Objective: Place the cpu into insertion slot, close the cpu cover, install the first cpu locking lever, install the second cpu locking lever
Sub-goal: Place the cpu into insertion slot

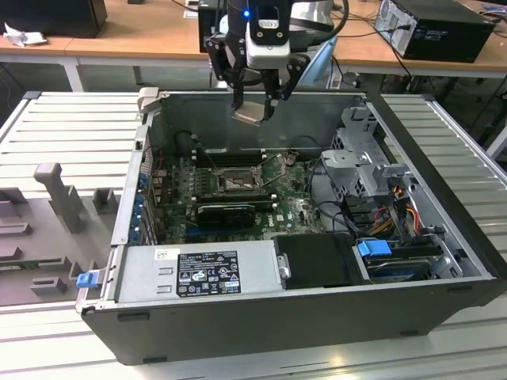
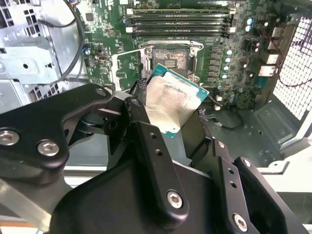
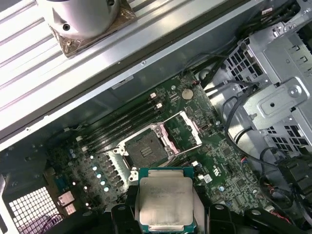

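Above one open case (image 1: 277,324), one gripper (image 1: 255,109) pinching one cpu (image 3: 165,202), one insertion slot (image 3: 146,148) bare.

Behind a ribbed grey metal workbench (image 1: 71,127) runs a row of pale wooden desks (image 1: 142,36) (white legs (image 1: 73,77) beneath), a black box (image 1: 440,28) sitting at the exterior view's right.

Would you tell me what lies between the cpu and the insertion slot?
Only air: in the first wrist view the cpu hangs clear of the insertion slot.
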Tool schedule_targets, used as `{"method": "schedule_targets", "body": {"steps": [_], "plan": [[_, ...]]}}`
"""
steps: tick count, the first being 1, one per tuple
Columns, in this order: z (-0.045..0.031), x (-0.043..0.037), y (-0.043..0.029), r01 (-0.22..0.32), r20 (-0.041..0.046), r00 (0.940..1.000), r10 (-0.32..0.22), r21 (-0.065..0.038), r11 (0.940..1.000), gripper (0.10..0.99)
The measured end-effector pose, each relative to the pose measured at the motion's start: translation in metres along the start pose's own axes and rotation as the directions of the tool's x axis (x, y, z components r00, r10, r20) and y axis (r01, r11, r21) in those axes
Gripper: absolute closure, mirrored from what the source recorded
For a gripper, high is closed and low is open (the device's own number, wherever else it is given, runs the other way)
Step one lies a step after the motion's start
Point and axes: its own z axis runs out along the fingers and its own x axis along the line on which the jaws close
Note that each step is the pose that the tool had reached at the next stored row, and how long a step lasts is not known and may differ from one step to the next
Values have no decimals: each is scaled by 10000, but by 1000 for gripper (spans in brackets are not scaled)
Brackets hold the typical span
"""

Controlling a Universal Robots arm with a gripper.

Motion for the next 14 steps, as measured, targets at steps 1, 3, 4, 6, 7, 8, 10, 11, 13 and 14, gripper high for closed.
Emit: {"method": "schedule_targets", "body": {"steps": [1,3,4,6,7,8,10,11,13,14], "plan": [[0,0,0,-215,19,9998,215,-2,9998,557],[0,0,0,-415,37,9991,415,-2,9991,557],[0,0,0,-521,46,9986,521,-4,9986,557],[1,0,0,-713,61,9974,713,-9,9975,557],[1,0,0,-864,75,9962,864,-10,9963,557],[1,0,0,-954,83,9954,954,-11,9954,557],[1,0,0,-1111,102,9938,1111,-7,9938,557],[1,0,0,-1164,107,9932,1164,-7,9932,557],[1,0,0,-1256,114,9920,1256,-10,9921,557],[1,0,0,-1286,117,9916,1286,-10,9917,557]]}}
